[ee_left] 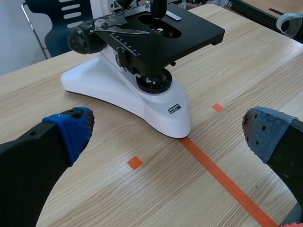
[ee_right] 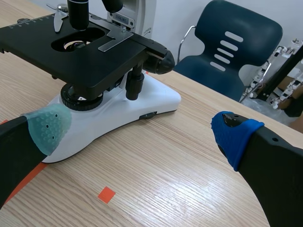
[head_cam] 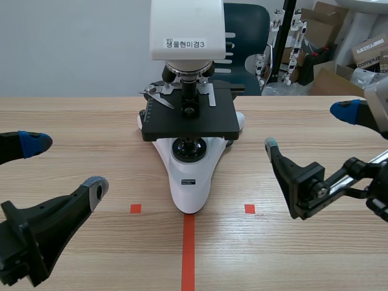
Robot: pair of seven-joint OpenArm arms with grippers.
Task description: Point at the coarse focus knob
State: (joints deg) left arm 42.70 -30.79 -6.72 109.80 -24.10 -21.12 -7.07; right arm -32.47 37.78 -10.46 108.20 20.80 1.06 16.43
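Lining up a point at the coarse focus knob, with both my tools spread wide and empty.

My left gripper and right gripper sit low on either side of the microscope, holding nothing. The knob is the black drum on its flank, behind the stage, and a matching knob faces my right. I'd come in sideways at knob height, clear of the stage edge, and stop one fingertip just short. From the front the stage mostly hides both knobs. I can't tell where the coarse ring ends and any finer one begins.
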